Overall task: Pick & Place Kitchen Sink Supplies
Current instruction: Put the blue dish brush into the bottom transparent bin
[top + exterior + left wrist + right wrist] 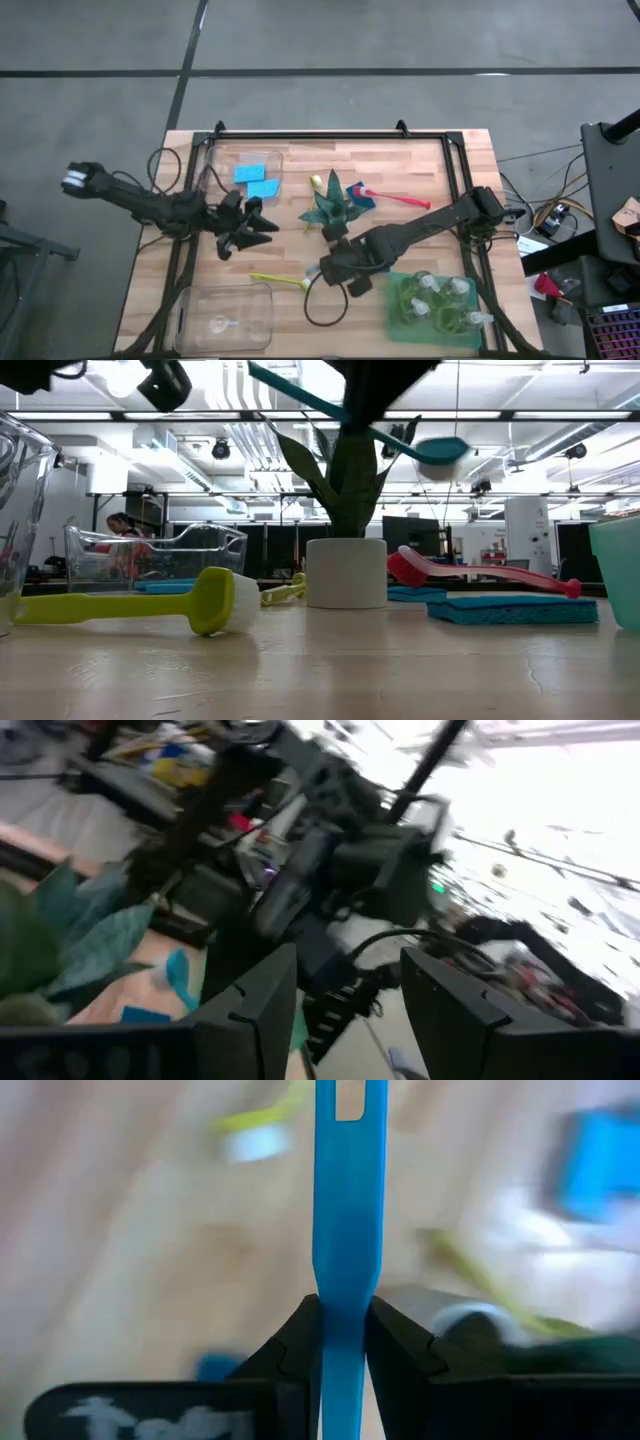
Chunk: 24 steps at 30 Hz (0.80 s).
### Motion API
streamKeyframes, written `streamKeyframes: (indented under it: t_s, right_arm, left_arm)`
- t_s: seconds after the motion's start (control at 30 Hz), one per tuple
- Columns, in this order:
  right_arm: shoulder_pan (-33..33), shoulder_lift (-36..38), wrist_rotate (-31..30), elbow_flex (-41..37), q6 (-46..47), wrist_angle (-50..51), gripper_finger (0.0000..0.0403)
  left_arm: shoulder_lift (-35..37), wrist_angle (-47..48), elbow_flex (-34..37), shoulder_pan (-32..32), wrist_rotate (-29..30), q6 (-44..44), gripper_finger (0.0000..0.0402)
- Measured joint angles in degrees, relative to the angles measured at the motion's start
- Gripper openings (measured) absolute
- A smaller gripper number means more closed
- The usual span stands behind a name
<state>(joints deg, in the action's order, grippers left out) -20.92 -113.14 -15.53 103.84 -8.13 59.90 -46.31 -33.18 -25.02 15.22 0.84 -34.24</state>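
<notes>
The right gripper (343, 1342) is pinching the flat handle of the blue brush (348, 1220), both fingers pressed against it.

In the high view, the right gripper (335, 268) is hanging over the middle of the table (420, 170), just at 6 o'clock from the potted plant (330, 205); the brush it holds is hard to make out here. The left gripper (250, 222) is waiting at 9 o'clock from the plant, its fingers spread with nothing between them. A yellow-green brush (282, 281) is lying flat on the wood at 7 o'clock from the plant. The red-pink brush (392, 196) is lying at 3 o'clock from the plant, its head on a blue sponge (362, 193). Two more blue sponges (257, 180) are sitting inside the clear bin (215, 165) at 10 o'clock. Four or perhaps five pump bottles (440, 298) are standing in the green tray (396, 318) at 5 o'clock. Another clear bin (222, 316) is sitting at 7 o'clock, near the table's edge.

In the low view, the blue brush (400, 435) is hanging tilted in the air above the plant's white pot (346, 572). The yellow-green brush (130, 603) is lying at 9 o'clock from the pot, and the red-pink brush (480, 572) is resting over a blue sponge (515, 608) at 3 o'clock.

In the left wrist view, the left gripper's fingers (255, 1010) are standing apart and empty.
</notes>
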Motion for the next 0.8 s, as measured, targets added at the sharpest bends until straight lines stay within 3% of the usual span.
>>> streamKeyframes:
  t_s: [0.2,0.3,0.4,0.8]
  right_arm:
    - [0.6,0.0,-11.7,3.8,4.5,-0.1,0.0063]
    - [0.6,-0.1,-15.2,4.9,5.1,-0.1,0.0064]
    - [0.6,-0.1,-16.2,5.7,5.2,-0.3,0.0064]
    - [1.3,-0.2,-17.7,5.7,6.0,-0.7,0.0065]
  left_arm:
    - [-3.9,0.8,0.0,8.7,20.9,-1.6,0.0172]
    - [-6.4,1.1,0.0,10.7,25.9,-1.7,0.0172]
    - [-8.6,1.1,-0.2,11.0,28.3,-1.7,0.0172]
    - [-17.7,1.0,-5.4,11.5,27.1,-1.0,0.0172]
